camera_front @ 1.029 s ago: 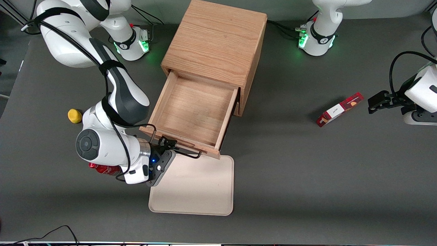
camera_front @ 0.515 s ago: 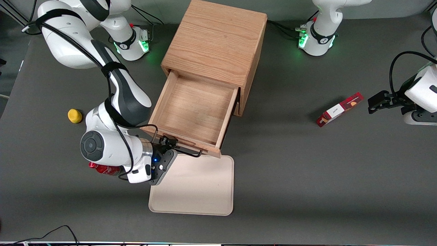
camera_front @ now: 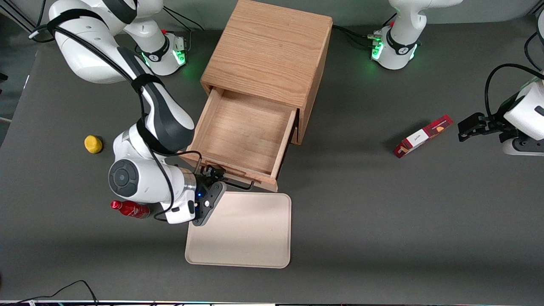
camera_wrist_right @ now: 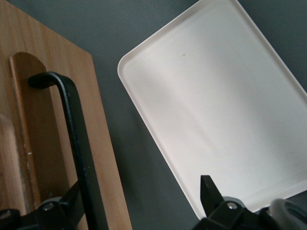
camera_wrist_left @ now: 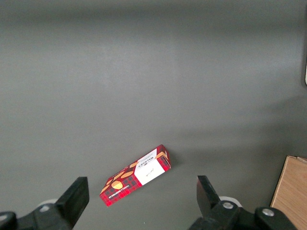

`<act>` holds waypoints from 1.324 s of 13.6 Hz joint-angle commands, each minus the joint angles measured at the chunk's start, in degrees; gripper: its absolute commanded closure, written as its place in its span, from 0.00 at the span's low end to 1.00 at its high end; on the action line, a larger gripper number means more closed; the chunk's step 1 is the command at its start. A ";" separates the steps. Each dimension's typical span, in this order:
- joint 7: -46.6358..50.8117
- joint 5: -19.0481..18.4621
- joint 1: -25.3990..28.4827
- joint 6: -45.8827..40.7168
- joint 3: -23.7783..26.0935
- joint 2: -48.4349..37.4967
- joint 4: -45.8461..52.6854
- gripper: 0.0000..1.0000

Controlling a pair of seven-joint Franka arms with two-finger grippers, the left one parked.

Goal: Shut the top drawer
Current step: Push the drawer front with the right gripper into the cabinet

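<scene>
My hand [camera_front: 216,173] sits at the front panel of the top drawer [camera_front: 244,134], at the end of its black wire handle [camera_wrist_right: 79,151] nearer my own arm's side. The fingers [camera_wrist_right: 210,194] are spread apart: one lies against the handle and the wood, the other hangs over the cream tray [camera_front: 250,231]; nothing is clamped between them.

The top drawer stands pulled out of the oak cabinet [camera_front: 267,55], toward the front camera. Its bare wooden floor holds nothing.

The tray lies flat on the tabletop [camera_front: 382,221] just in front of the drawer, nearer the camera, and it too carries nothing.

A red bottle [camera_front: 129,209] lies beside my wrist, a yellow object [camera_front: 93,144] near it, and a red box [camera_front: 423,136] toward the parked arm's end.
</scene>
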 commanded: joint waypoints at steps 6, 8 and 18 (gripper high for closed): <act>2.38 0.16 2.22 5.54 -0.30 -11.94 -16.58 0.00; 2.47 0.07 2.92 6.51 -0.30 -13.61 -19.04 0.00; 3.96 0.07 4.23 10.47 0.32 -20.03 -29.68 0.00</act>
